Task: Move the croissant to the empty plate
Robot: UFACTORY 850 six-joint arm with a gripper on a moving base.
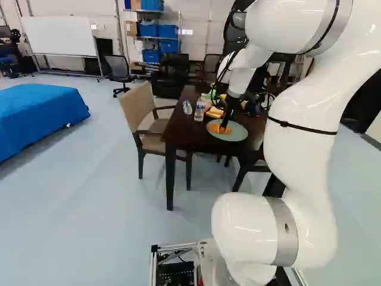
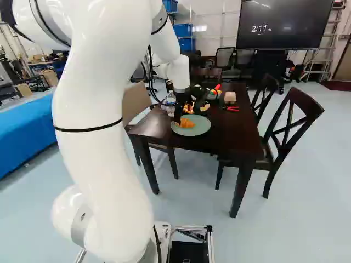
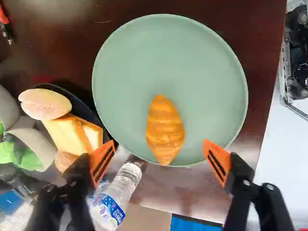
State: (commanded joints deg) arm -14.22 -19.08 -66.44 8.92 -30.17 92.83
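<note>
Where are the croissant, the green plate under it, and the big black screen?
Croissant (image 3: 165, 127): wrist view, middle of its ridged top.
Green plate (image 3: 209, 62): wrist view, bare upper surface.
Black screen (image 2: 299, 24): right base view, dark display face.

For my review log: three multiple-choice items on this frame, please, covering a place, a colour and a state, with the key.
1. Where is the croissant?
A. Beside the plate
B. On the plate
C. Hanging from the gripper

2. What colour are the pads of the gripper?
A. Orange
B. Blue
C. White

3. How does the gripper stand?
A. Shut on the croissant
B. Shut on nothing
C. Open

Key:
1 B: the croissant lies inside the plate's rim.
2 A: both pads show orange in the wrist view.
3 C: the fingers stand apart, with space on both sides of the croissant.
</note>
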